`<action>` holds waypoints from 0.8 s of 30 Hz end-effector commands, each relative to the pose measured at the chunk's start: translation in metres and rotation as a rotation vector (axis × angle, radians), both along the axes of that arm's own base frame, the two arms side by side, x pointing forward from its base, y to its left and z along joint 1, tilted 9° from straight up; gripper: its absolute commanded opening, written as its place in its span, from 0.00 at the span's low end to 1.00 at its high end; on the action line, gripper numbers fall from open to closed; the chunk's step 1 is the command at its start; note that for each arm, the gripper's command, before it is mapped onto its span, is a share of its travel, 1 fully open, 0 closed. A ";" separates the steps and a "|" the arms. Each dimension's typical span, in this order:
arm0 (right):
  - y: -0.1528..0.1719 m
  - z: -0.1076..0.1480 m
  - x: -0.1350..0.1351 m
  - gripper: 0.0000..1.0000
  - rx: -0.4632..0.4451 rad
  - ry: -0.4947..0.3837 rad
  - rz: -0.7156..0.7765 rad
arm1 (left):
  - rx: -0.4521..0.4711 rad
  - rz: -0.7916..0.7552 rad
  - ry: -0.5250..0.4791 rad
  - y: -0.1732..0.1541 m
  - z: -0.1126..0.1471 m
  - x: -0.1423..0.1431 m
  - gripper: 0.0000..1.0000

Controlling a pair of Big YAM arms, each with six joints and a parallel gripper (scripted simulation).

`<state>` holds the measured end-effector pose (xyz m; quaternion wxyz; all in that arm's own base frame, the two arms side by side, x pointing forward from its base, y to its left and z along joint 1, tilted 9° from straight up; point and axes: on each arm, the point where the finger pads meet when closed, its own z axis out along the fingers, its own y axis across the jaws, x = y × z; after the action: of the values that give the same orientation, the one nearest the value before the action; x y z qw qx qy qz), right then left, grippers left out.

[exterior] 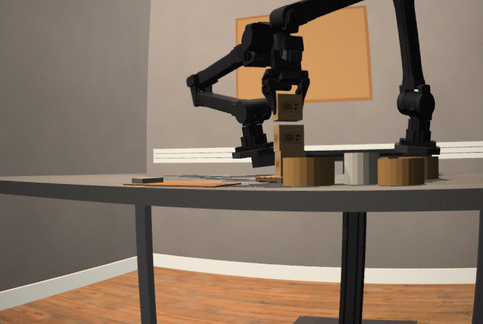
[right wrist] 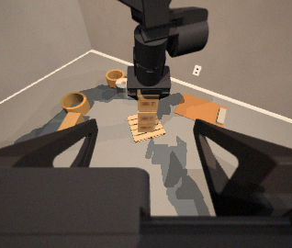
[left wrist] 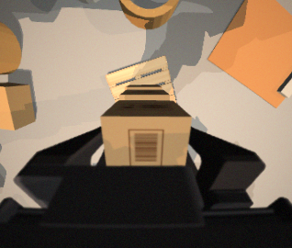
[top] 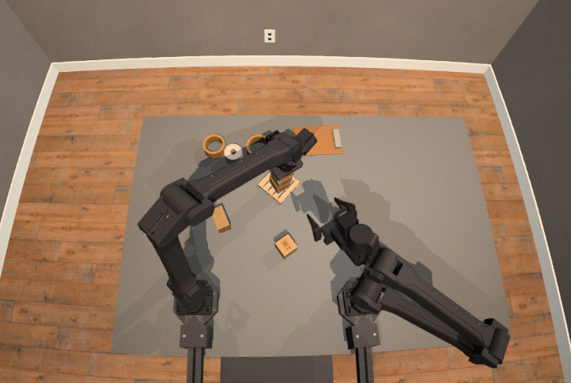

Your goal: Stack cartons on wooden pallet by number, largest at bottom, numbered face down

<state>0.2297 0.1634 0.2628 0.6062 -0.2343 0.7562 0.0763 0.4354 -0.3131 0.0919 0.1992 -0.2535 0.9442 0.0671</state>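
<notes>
The held carton (exterior: 289, 107) (left wrist: 146, 138) (right wrist: 148, 104) hangs just above the two-carton column (top: 281, 187) (exterior: 288, 138) (right wrist: 146, 121) on the pallet (top: 264, 184) (exterior: 265, 179) (left wrist: 114, 80) (right wrist: 134, 134), clamped in the left fingers (exterior: 306, 86), so the coming move looks straight down. The right fingers (top: 313, 227) stand wide apart, nearer the loose carton (top: 286, 245) on the surface.

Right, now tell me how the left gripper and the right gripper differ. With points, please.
The left gripper (top: 285, 168) (exterior: 288, 105) (left wrist: 145, 124) (right wrist: 147, 98) is closed on a carton (exterior: 289, 107) (left wrist: 146, 140) (right wrist: 148, 104); the right gripper (top: 330, 212) (right wrist: 145, 124) stands open with nothing between its fingers.
The left gripper points down above the column (exterior: 288, 138) (right wrist: 146, 120); the right gripper reaches out at a slant, off to one side of it.
Both are black, two-fingered and clear of the column.
</notes>
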 end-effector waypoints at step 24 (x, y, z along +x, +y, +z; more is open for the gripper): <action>0.000 0.031 0.002 1.00 0.039 -0.030 -0.006 | 0.004 0.010 0.005 0.007 -0.020 0.011 0.54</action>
<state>0.2297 0.1634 0.2628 0.6062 -0.2343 0.7562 0.0763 0.4365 -0.3116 0.0815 0.1991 -0.2535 0.9442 0.0672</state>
